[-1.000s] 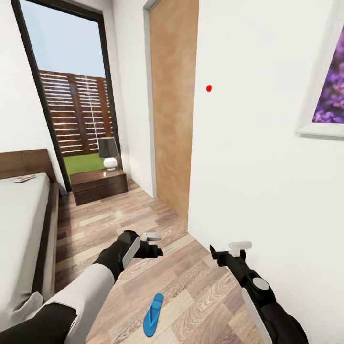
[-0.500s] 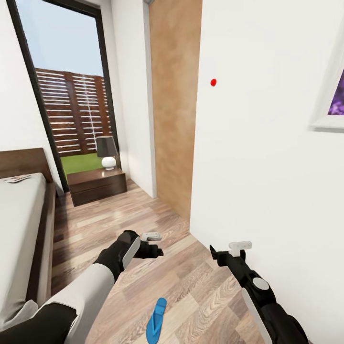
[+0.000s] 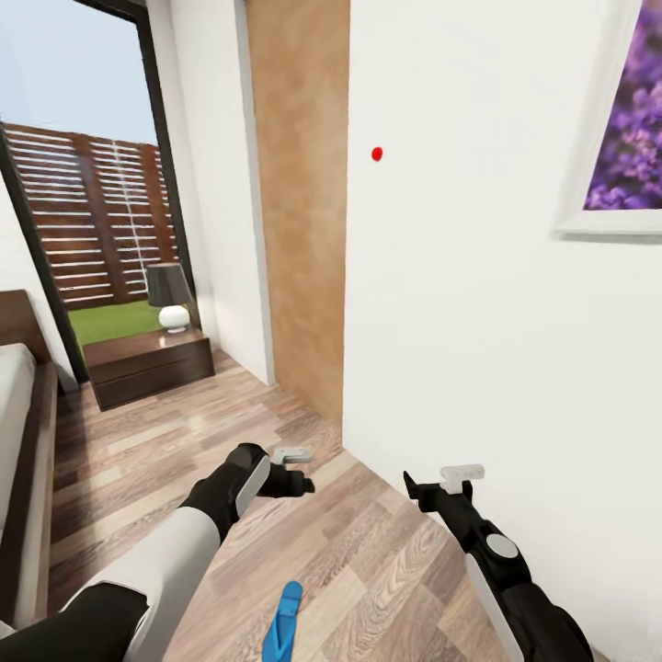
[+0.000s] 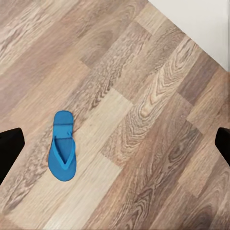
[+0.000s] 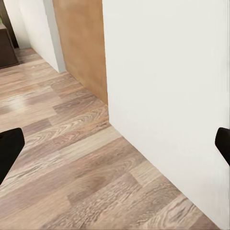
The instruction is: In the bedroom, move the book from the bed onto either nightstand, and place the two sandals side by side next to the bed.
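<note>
One sandal [image 3: 281,622] lies flat on the wood-plank floor [image 3: 184,441], sole down, near the lower edge of the head view between the two arms. It is a bright blue flip-flop with a flat sole, a rounded toe end and a Y-shaped thong strap of the same blue. In the left wrist view the sandal [image 4: 62,152] lies apart from the white wall [image 4: 201,24], at an angle to the run of the planks.

The left gripper [image 3: 299,469] hangs above the floor, fingers spread wide and holding nothing; in its wrist view one dark fingertip [image 4: 9,151] shows at each side edge. The right gripper [image 3: 439,485] is likewise spread and empty, close beside the white wall.

The nightstand [image 3: 147,366], dark brown with one drawer, stands at the far end of the floor below the black-framed window [image 3: 83,202], with a lamp [image 3: 169,297] on its top. An edge of the bed [image 3: 28,478] runs along the floor's left side. A lavender picture [image 3: 630,138] hangs on the wall.
</note>
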